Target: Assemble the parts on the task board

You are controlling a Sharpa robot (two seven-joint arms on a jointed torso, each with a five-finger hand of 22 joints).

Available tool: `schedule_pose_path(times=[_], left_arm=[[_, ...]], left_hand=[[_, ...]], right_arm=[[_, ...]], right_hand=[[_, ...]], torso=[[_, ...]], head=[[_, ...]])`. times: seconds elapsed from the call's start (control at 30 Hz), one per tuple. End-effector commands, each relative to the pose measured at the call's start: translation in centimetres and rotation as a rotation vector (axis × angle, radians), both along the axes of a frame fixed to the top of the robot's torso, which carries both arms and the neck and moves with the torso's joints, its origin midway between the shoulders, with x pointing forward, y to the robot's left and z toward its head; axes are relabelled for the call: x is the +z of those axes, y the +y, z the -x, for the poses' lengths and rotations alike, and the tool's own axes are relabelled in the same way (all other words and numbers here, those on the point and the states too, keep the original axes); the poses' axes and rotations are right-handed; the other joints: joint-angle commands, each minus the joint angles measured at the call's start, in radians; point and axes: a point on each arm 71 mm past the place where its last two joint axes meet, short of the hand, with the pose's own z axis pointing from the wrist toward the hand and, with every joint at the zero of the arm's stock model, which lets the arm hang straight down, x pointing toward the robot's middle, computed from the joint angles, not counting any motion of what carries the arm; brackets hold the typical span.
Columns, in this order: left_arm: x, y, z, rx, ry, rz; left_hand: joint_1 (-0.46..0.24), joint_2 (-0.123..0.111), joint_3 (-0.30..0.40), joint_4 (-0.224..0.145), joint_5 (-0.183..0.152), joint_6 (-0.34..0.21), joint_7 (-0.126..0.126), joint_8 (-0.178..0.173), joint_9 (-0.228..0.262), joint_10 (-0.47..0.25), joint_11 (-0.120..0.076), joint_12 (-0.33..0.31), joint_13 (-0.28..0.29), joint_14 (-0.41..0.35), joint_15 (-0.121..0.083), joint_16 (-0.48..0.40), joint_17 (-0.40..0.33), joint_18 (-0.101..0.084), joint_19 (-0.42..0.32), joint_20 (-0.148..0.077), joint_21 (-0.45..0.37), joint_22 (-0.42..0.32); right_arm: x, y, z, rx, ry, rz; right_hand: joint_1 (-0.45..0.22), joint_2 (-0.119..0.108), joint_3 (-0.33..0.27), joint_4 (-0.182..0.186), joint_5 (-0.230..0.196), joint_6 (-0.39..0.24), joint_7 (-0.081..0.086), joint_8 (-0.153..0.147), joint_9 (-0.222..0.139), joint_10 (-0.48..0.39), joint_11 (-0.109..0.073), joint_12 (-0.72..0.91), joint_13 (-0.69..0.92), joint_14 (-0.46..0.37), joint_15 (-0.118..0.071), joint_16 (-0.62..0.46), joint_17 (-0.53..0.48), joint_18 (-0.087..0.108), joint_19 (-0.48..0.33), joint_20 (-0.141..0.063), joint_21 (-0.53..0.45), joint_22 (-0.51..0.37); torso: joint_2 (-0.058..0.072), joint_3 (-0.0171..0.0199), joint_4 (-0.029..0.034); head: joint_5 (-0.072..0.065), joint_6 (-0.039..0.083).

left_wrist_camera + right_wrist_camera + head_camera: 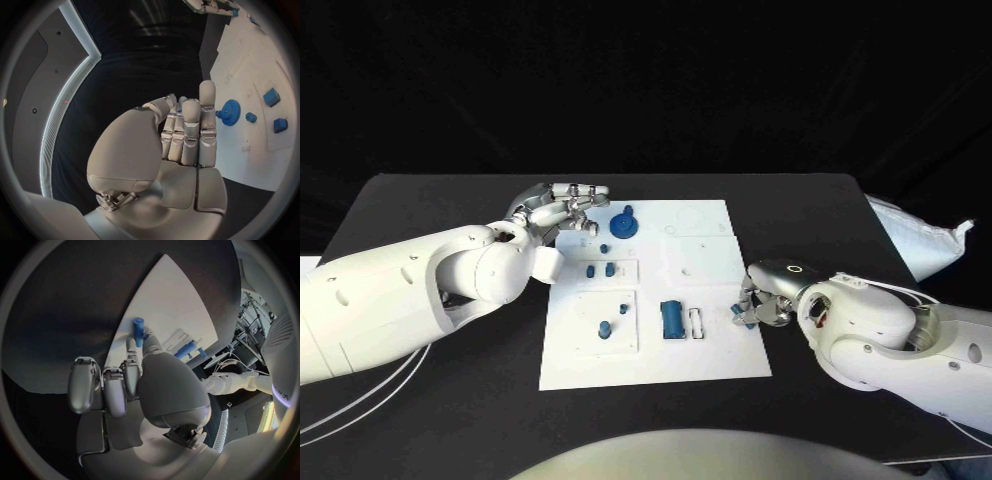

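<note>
The white board [711,225] lies in the middle of the black table [430,200], and the blue parts are on it. A round gear [625,223] is at the far left of the board. Nearer, two small pegs [599,270] lie side by side on a raised white square. Still nearer, two other small pieces [609,324] lie on a second square, and a longer blue block [672,319] lies just right of them, beside a narrow slot. The left hand [564,210] is over the far left corner of the board, just left of the gear. Its fingers [190,132] are straight and close together and hold nothing, and they do not touch the gear. The right hand [751,305] is at the right edge of the board, near the slot. It pinches a small blue peg [139,331] at its fingertips, while its other fingers [84,385] curl in beside it.
</note>
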Motion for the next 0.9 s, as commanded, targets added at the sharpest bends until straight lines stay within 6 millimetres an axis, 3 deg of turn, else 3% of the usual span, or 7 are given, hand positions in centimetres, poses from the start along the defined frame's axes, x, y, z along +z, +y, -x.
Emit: schedule_pose_path(times=[0.03, 0.2, 0.37, 0.47, 0.67, 0.7, 0.9], left_arm=[[0.1, -0.2, 0.1, -0.021, 0.0, 0.013], [0.1, -0.3, 0.1, -0.023, 0.001, 0.014], [0.1, -0.3, 0.1, -0.023, 0.001, 0.014], [0.1, -0.3, 0.1, -0.023, 0.001, 0.014], [0.1, -0.3, 0.1, -0.024, 0.001, 0.014], [0.1, -0.4, 0.1, -0.024, 0.001, 0.014], [0.1, -0.4, 0.1, -0.027, -0.001, 0.011]], left_hand=[[-0.006, 0.001, -0.003, -0.004, -0.003, -0.007, 0.001, 0.004, 0.001, -0.005, 0.001, 0.004, 0.001, -0.007, -0.002, -0.002, -0.001, 0.018, 0.0, 0.006, -0.007, -0.001], [-0.006, 0.001, -0.003, -0.004, -0.003, -0.007, 0.001, 0.004, 0.001, -0.005, 0.001, 0.004, 0.001, -0.007, -0.002, -0.002, -0.001, 0.018, 0.0, 0.006, -0.007, -0.001], [-0.006, 0.001, -0.003, -0.005, -0.003, -0.007, 0.0, 0.004, 0.001, -0.005, 0.001, 0.005, 0.001, -0.007, -0.002, -0.002, -0.002, 0.018, 0.0, 0.006, -0.007, -0.001], [-0.006, 0.001, -0.003, -0.005, -0.003, -0.007, 0.0, 0.004, 0.001, -0.005, 0.001, 0.005, 0.001, -0.007, -0.002, -0.002, -0.002, 0.018, 0.0, 0.006, -0.007, -0.001], [-0.006, 0.001, -0.003, -0.005, -0.003, -0.007, 0.0, 0.004, 0.001, -0.005, 0.001, 0.005, 0.001, -0.007, -0.002, -0.002, -0.002, 0.018, 0.0, 0.006, -0.007, -0.001], [-0.004, 0.002, -0.002, -0.007, -0.002, -0.007, 0.0, 0.005, 0.001, -0.006, 0.0, 0.006, 0.001, -0.007, -0.003, -0.001, -0.001, 0.018, 0.0, 0.006, -0.008, -0.002], [-0.002, 0.001, -0.002, -0.009, -0.002, -0.008, 0.0, 0.006, 0.001, -0.006, 0.0, 0.007, 0.001, -0.008, -0.003, -0.001, -0.002, 0.018, 0.0, 0.006, -0.008, -0.002]], right_arm=[[-1.7, -0.3, 0.7, 0.027, 0.078, 0.107], [-1.7, -0.2, 0.8, 0.019, 0.076, 0.095], [-1.4, 0.0, 0.9, -0.017, 0.077, 0.013], [-1.2, 0.1, 1.0, -0.048, 0.086, -0.053], [-0.8, 0.2, 1.3, -0.103, 0.107, -0.154], [-0.6, 0.2, 1.3, -0.117, 0.11, -0.178], [0.4, 0.3, 1.2, -0.173, 0.114, -0.283]], right_hand=[[0.053, 0.042, 0.01, -0.007, -0.006, 0.004, -0.002, -0.006, -0.007, 0.01, -0.013, 0.0, -0.159, 0.087, -0.008, 0.005, 0.187, -0.007, 0.004, -0.001, 0.006, 0.001], [0.117, 0.063, 0.07, -0.054, 0.016, 0.014, -0.007, -0.005, -0.006, 0.01, -0.018, 0.002, -0.156, 0.087, -0.013, 0.005, 0.188, -0.007, 0.004, -0.006, 0.007, 0.003], [0.113, 0.083, 0.123, -0.068, 0.029, 0.008, -0.004, -0.009, -0.005, 0.011, -0.016, 0.0, -0.156, 0.087, -0.012, 0.005, 0.188, -0.008, 0.004, -0.006, 0.008, 0.004], [0.108, 0.084, 0.186, -0.091, 0.002, 0.004, 0.003, -0.011, -0.001, 0.009, -0.01, -0.006, -0.159, 0.086, -0.008, 0.004, 0.187, -0.007, 0.003, -0.005, 0.007, 0.004], [0.049, 0.054, 0.3, -0.117, -0.005, 0.0, 0.005, -0.013, 0.008, 0.011, -0.009, -0.009, -0.158, 0.087, -0.006, 0.003, 0.188, -0.008, 0.004, 0.002, 0.009, 0.007], [0.02, 0.041, 0.331, -0.118, -0.004, -0.002, 0.003, -0.014, 0.01, 0.012, -0.014, -0.008, -0.157, 0.087, -0.005, 0.003, 0.188, -0.008, 0.004, 0.002, 0.009, 0.009], [-0.045, 0.026, 0.37, -0.095, -0.025, -0.004, 0.001, -0.016, 0.014, 0.012, -0.01, -0.012, -0.159, 0.086, -0.005, 0.0, 0.183, -0.008, 0.004, 0.002, 0.009, 0.009]], torso=[[0.0, 0.0003, 0.0], [0.0, -0.0004, 0.0007], [0.0, 0.0, 0.0004], [0.0, 0.0, 0.001], [0.0, -0.001, 0.0015], [0.0, -0.0008, 0.0014], [0.0, -0.0007, 0.0006]], head=[[-0.002, 0.001], [-0.003, 0.001], [-0.003, 0.002], [-0.003, 0.002], [-0.002, 0.002], [-0.002, 0.003], [-0.001, 0.005]])
